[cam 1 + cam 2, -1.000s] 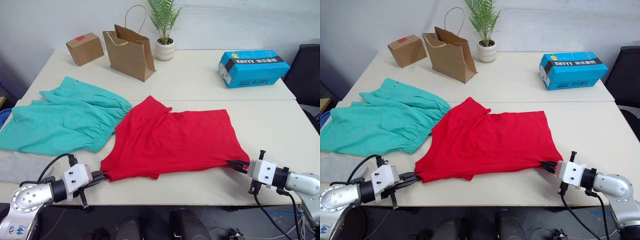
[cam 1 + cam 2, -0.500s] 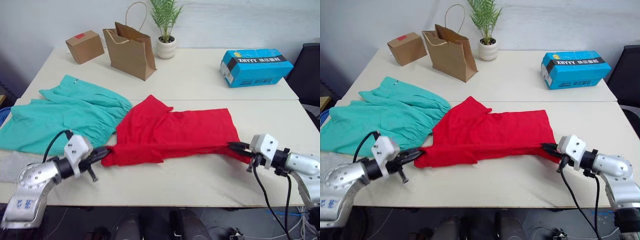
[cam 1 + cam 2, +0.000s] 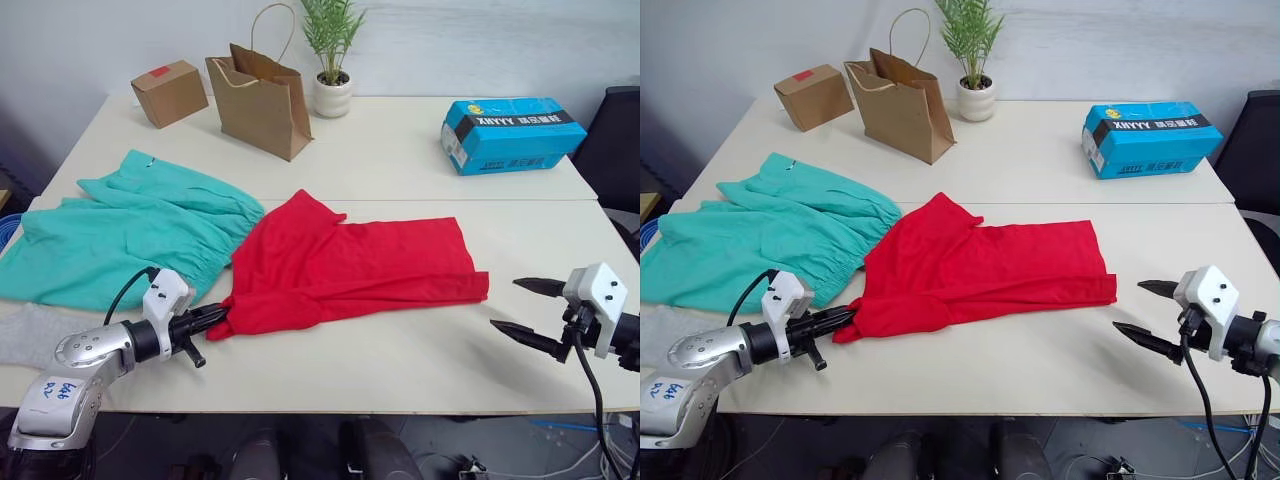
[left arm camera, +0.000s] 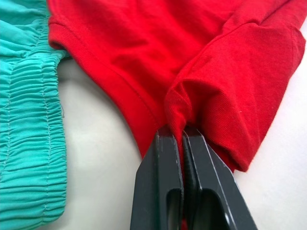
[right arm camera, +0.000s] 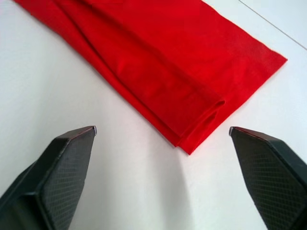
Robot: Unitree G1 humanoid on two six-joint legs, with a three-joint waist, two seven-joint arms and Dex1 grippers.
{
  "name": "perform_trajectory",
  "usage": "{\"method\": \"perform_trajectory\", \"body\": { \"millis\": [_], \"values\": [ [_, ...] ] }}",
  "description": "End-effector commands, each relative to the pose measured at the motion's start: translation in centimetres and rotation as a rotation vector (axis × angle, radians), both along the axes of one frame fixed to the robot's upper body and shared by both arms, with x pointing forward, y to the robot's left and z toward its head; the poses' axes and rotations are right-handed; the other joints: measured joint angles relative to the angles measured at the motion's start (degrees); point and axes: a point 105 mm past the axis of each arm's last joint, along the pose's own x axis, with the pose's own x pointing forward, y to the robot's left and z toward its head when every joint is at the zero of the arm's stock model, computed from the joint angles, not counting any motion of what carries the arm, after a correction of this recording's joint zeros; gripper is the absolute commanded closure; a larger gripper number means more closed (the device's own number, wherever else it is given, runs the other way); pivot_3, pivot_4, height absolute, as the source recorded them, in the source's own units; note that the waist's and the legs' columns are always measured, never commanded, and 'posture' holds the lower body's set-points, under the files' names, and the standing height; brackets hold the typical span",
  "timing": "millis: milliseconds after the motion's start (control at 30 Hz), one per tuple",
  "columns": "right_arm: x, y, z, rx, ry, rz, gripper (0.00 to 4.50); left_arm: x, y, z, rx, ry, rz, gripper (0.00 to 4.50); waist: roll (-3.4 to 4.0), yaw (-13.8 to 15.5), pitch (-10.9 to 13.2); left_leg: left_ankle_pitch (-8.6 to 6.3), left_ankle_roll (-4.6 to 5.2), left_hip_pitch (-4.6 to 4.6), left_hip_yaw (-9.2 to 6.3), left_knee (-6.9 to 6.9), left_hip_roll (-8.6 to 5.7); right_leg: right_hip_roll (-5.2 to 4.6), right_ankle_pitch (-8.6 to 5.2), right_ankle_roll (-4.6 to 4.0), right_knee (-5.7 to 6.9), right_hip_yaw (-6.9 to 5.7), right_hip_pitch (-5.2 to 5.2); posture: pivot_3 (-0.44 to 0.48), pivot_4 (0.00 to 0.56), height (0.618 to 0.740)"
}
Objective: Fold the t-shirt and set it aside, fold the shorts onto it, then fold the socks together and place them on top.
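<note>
The t-shirt point(image 3: 350, 270) lies in the middle of the table point(image 3: 400, 160), folded into a wide red band, its near edge doubled over. The corner at about eight o'clock of the garment is a little bunched and lifted. Our left gripper point(image 3: 214, 319) has its two black fingers pressed together on this corner; in the left wrist view point(image 4: 182, 143) a ridge of red cloth goes between them. Our right gripper point(image 3: 530, 311) stands at about four o'clock from the t-shirt, apart from the cloth, its fingers spread wide with nothing between them. In the right wrist view the doubled end of the t-shirt point(image 5: 201, 122) lies free on the table, between the two fingertips but not touching them.

At nine o'clock of the t-shirt are the shorts point(image 3: 120, 235), teal, and their gathered waistband is just beside the red hem. A grey sock point(image 3: 35, 335) lies at the near edge, at about eight o'clock.

We judge that the first fold is laid on the right side and the left side is not yet released. To do it well, we should lower the left corner so the edges meet evenly, open the fingers only when the cloth rests flat, and keep away from the waistband of the shorts
</note>
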Motion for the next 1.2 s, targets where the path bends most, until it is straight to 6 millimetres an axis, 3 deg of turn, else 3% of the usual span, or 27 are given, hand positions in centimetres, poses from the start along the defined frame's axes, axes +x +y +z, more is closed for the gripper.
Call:
{"method": "perform_trajectory", "body": {
  "millis": [33, 233, 400, 533, 733, 867, 1033, 1133, 1200],
  "values": [
    [1.4, 0.5, 1.2, 0.060, 0.030, -0.011, 0.04, -0.2, -0.2, 0.7, 0.036, -0.042, -0.032, 4.50, 0.00, -0.1, 0.0, 0.00, 0.00, 0.00, 0.00, -0.01, 0.00, 0.00, 0.00, 0.00, 0.01, 0.00, -0.01, 0.000, 0.150, 0.740],
    [3.8, 0.1, 0.4, 0.025, 0.082, -0.018, 0.04, -0.4, -0.4, 0.6, 0.054, -0.049, -0.050, 4.50, 0.01, 0.1, 0.0, -0.02, -0.01, -0.05, 0.01, -0.01, 0.00, 0.01, -0.02, -0.04, -0.06, -0.01, -0.06, 0.000, 0.150, 0.740],
    [4.4, 0.6, 0.1, 0.015, 0.103, 0.022, 0.04, -0.6, -0.3, 0.6, 0.061, -0.052, -0.048, 4.50, 0.01, 0.3, 0.0, -0.02, 0.00, -0.08, 0.01, 0.00, 0.00, 0.00, -0.02, -0.04, -0.07, -0.01, -0.08, 0.000, 0.150, 0.740],
    [4.6, 1.3, -0.1, 0.029, 0.110, 0.049, 0.89, -0.7, -0.3, 0.6, 0.063, -0.054, -0.048, 4.50, 0.01, 0.2, 0.0, -0.02, 0.00, -0.08, 0.01, -0.01, 0.01, 0.00, -0.02, -0.04, -0.07, -0.02, -0.08, 0.000, 0.150, 0.740],
    [4.3, 1.6, -0.8, 0.016, 0.156, 0.081, 3.03, -0.4, -0.2, 0.8, 0.068, -0.066, -0.043, 4.50, 0.02, 0.2, 0.0, -0.02, 0.00, -0.08, 0.01, -0.01, 0.01, 0.00, -0.02, -0.04, -0.06, -0.02, -0.09, 0.000, 0.150, 0.740],
    [4.0, 1.9, -0.3, 0.025, 0.131, 0.120, 4.39, -0.3, 0.0, 0.8, 0.071, -0.072, -0.042, 4.50, 0.02, 0.2, 0.0, -0.02, 0.00, -0.08, 0.02, -0.01, 0.01, 0.00, -0.02, -0.04, -0.07, -0.02, -0.08, 0.000, 0.150, 0.740],
    [3.2, 3.1, 1.9, 0.044, 0.014, 0.233, 4.46, -0.2, 0.6, 1.8, 0.057, -0.102, -0.059, 4.50, 0.02, 0.2, 0.0, -0.02, 0.00, -0.08, 0.01, -0.03, 0.02, 0.00, -0.02, -0.04, -0.07, -0.02, -0.08, 0.000, 0.150, 0.740],
    [1.4, 4.1, 4.4, 0.063, -0.090, 0.323, 4.46, -1.1, 3.0, 3.8, 0.048, -0.125, -0.070, 4.50, 0.02, 0.2, 0.0, -0.02, -0.02, -0.14, -0.01, -0.06, 0.05, 0.01, -0.04, -0.07, -0.07, -0.06, -0.14, 0.000, 0.150, 0.740],
    [0.7, 4.3, 4.8, 0.064, -0.123, 0.337, 4.46, -1.6, 3.8, 4.2, 0.063, -0.127, -0.082, 4.50, 0.02, 0.1, 0.0, -0.03, -0.04, -0.18, -0.01, -0.08, 0.07, 0.01, -0.05, -0.09, -0.08, -0.07, -0.18, 0.000, 0.150, 0.740]
  ]
}}
